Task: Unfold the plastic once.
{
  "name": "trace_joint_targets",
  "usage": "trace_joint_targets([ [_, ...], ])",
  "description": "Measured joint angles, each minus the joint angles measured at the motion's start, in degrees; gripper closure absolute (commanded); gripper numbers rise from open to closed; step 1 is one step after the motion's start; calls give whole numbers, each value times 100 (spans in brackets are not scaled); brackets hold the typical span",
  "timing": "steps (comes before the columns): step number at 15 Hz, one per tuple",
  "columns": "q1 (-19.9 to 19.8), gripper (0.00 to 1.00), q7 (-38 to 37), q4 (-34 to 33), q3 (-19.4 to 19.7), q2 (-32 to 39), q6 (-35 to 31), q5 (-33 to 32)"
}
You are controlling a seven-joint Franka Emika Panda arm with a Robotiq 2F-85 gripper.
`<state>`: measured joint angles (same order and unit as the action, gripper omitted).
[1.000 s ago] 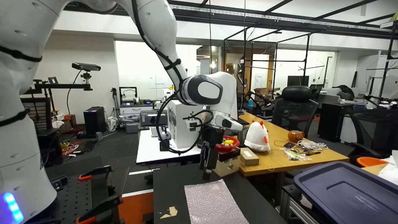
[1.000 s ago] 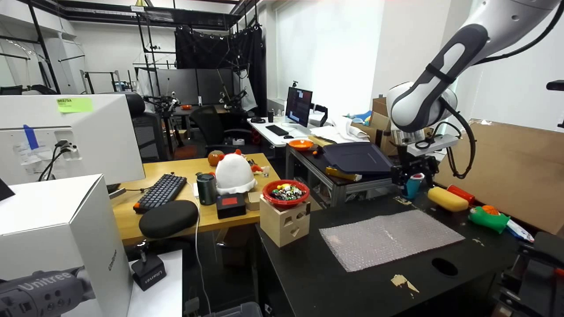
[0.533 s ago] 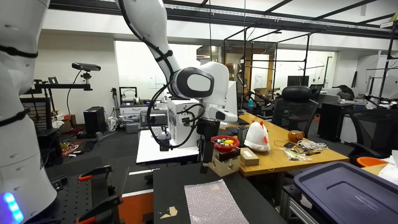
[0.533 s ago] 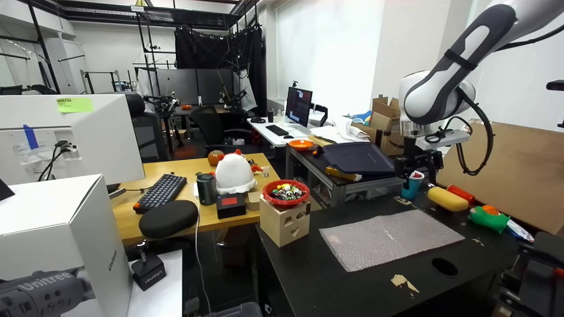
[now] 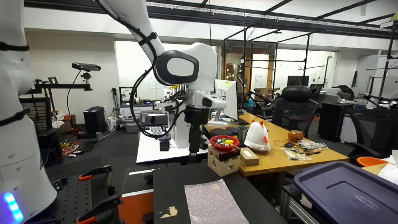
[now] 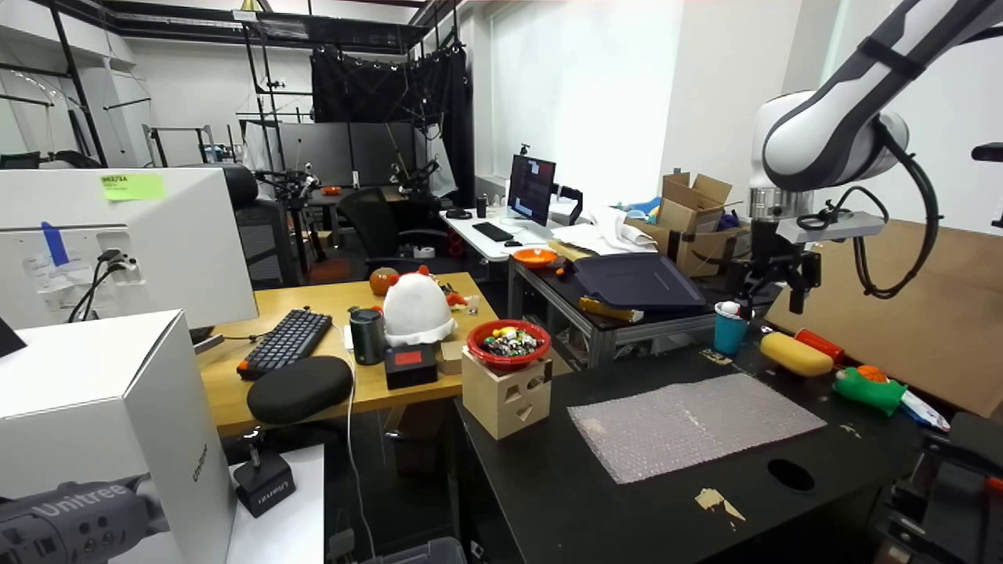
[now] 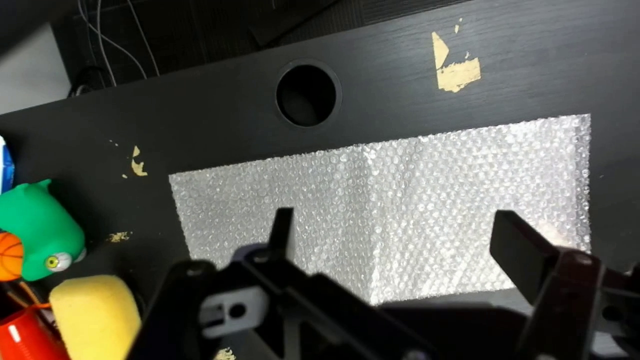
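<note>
The plastic is a pale translucent bubble-wrap sheet (image 7: 380, 200), lying flat on the black table (image 6: 548, 501) with a crease line across its middle. Both exterior views also show this bubble-wrap sheet (image 5: 214, 202) (image 6: 696, 423) spread out as a rectangle. My gripper (image 7: 395, 211) hangs well above the table with its jaws wide apart and nothing between them; in the wrist view its fingers (image 7: 525, 250) overlap the sheet only in the picture. In an exterior view the gripper (image 6: 772, 305) stands raised behind the sheet, beyond its far edge and close to the blue cup.
A blue cup (image 6: 730, 329), a yellow block (image 6: 795, 354), a red cylinder (image 6: 819, 345) and a green toy (image 6: 870, 389) line the table's back edge. A wooden shape box (image 6: 505, 399) carrying a red bowl (image 6: 509, 345) stands at a corner. A round hole (image 7: 306, 95) pierces the tabletop.
The arm has risen and drawn away from the sheet, with its jaws staying wide. The bubble-wrap sheet has not moved.
</note>
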<state>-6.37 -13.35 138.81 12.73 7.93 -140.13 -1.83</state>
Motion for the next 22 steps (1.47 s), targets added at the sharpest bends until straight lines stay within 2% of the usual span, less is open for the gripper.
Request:
trace_joint_targets([
  [4,0,0,199,184,-80,-508,274,105],
  [7,-43,0,663,423,-85,-941,299,107],
  [10,-245,0,1195,882,-56,-1556,301,-97],
  [13,-551,0,1927,1423,149,-2233,381,-282],
  [17,-1014,0,2878,1916,608,-3028,689,-472],
  [19,-1151,0,3008,1991,757,-3197,773,-472],
  [22,-1127,0,3001,1985,722,-3164,771,-471],
])
